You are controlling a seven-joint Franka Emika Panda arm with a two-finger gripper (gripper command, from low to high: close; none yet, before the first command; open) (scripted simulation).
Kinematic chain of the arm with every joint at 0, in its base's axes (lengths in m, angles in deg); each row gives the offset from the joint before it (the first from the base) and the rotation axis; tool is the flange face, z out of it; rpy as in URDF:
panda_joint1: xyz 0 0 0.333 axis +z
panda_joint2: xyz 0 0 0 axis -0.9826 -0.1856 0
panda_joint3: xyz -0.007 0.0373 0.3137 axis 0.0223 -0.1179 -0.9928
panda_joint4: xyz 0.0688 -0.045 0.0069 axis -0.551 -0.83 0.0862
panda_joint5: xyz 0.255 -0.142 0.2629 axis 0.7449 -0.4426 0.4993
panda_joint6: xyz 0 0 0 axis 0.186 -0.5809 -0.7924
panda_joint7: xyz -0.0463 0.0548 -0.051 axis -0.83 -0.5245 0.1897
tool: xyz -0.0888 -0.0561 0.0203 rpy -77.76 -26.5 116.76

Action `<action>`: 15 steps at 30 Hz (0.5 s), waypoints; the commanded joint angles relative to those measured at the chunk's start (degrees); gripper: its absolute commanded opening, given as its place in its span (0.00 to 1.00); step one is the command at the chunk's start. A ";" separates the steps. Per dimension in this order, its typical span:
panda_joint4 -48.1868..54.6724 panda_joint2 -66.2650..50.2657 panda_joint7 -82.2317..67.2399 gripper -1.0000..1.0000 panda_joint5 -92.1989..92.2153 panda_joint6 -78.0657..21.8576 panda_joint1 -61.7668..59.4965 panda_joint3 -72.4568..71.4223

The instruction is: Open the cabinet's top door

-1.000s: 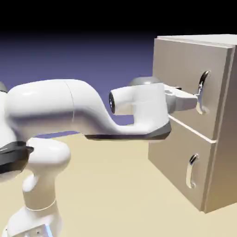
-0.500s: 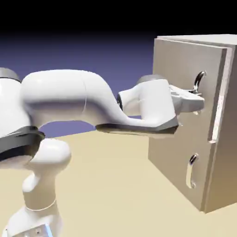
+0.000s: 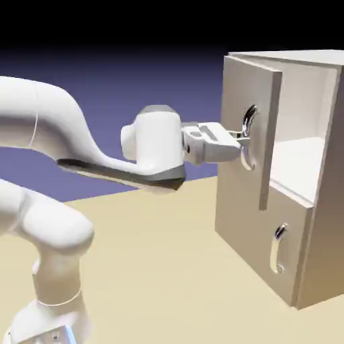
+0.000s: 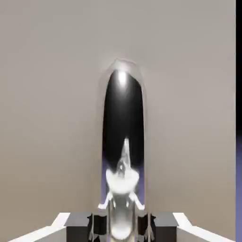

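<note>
The beige-grey cabinet (image 3: 322,222) stands at the exterior view's right. Its top door (image 3: 246,87) is swung well out from the front, and the pale inside (image 3: 299,158) shows behind it. My gripper (image 3: 240,140) is shut on the door's vertical silver handle (image 3: 250,134). In the hand view the handle (image 4: 122,142) rises large and shiny between my two grey fingertips (image 4: 87,226), with the flat door panel (image 4: 52,94) filling the picture behind it.
Below the top door, the shorter lower door (image 3: 259,235) is closed, with its small silver handle (image 3: 277,248). The sandy table (image 3: 168,269) spreads out before the cabinet. My white arm (image 3: 80,154) reaches in from the left.
My gripper has closed on the handle and drawn back to the left. The top door has swung from closed to well open, baring the pale inside.
</note>
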 commanded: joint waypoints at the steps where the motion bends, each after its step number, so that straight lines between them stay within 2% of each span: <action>1: -0.87 0.30 0.03 0.00 1.67 -0.27 -1.82 -2.09; 15: -8.61 7.45 0.23 0.00 23.80 3.93 -27.38 -31.15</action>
